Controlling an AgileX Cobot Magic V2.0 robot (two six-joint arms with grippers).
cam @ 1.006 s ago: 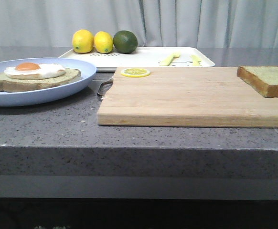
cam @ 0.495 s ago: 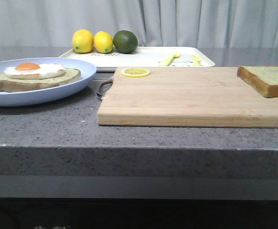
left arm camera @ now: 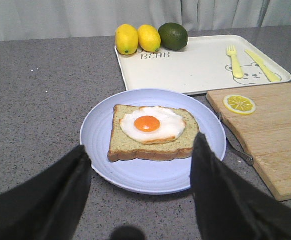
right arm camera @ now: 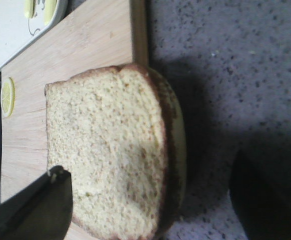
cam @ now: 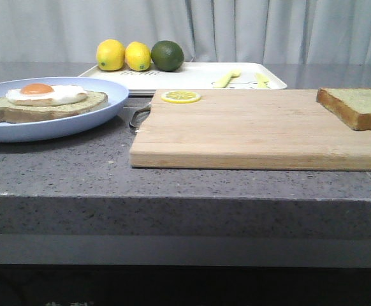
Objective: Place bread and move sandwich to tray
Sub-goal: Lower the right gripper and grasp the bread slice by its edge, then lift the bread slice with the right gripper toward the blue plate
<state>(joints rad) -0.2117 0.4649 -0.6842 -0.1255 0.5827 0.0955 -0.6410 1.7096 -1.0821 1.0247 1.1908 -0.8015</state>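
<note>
The sandwich, a brown-crusted slice topped with a fried egg, lies on the pale blue plate at the left. In the left wrist view my left gripper hovers open just short of the plate, its fingers framing the sandwich without touching it. The thick bread rests on the right end of the cutting board. My right gripper is open and straddles the bread, one finger over its board side, the other over the counter. The white tray sits at the back. Neither gripper shows in the front view.
A wooden cutting board fills the middle and right, with a lemon slice at its far left corner. On the tray stand two lemons, a lime and yellow cutlery. The counter's front edge is near.
</note>
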